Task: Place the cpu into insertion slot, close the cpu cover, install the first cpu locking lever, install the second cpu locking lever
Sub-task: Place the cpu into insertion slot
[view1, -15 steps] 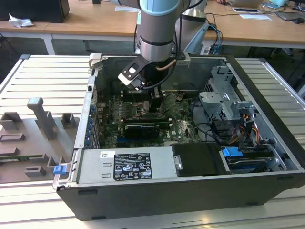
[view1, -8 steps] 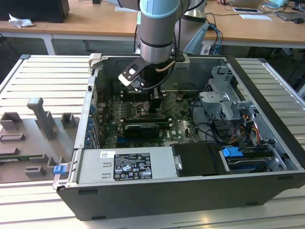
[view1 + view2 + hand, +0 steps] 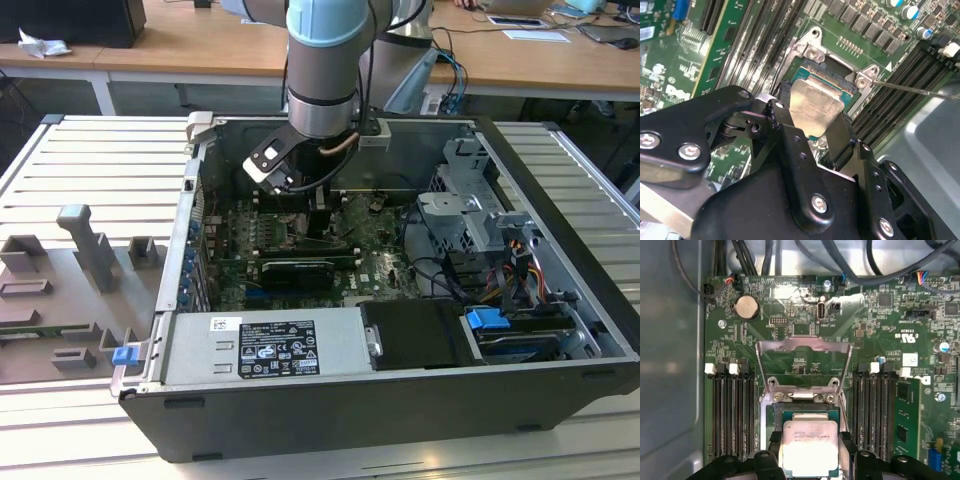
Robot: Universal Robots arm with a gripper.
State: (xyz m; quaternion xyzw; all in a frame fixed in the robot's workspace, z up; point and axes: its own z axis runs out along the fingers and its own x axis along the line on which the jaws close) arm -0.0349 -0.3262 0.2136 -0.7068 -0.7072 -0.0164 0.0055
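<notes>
In both wrist views my gripper point(image 3: 810, 452) point(image 3: 814, 114) is shut on the cpu point(image 3: 810, 445) point(image 3: 816, 102), a flat square chip with a pale metal top. The black fingers point(image 3: 775, 447) press its two opposite edges. The cpu sits level right over the insertion slot point(image 3: 810, 412) point(image 3: 837, 70); I cannot tell whether it touches the slot. The cpu cover point(image 3: 802, 343), a silvery frame with a large window, stands swung open beyond the slot. A thin metal lever rod point(image 3: 920, 91) sticks out beside the slot. In the exterior view the gripper point(image 3: 318, 215) reaches down into the open computer case.
Long black memory slots point(image 3: 732, 410) point(image 3: 870, 410) flank the slot on both sides. A long black card point(image 3: 300, 270) lies across the board near the gripper. The power supply point(image 3: 260, 345), drive cage point(image 3: 470, 200) and case walls point(image 3: 190, 200) hem in the arm. Grey fixtures point(image 3: 90, 250) stand outside.
</notes>
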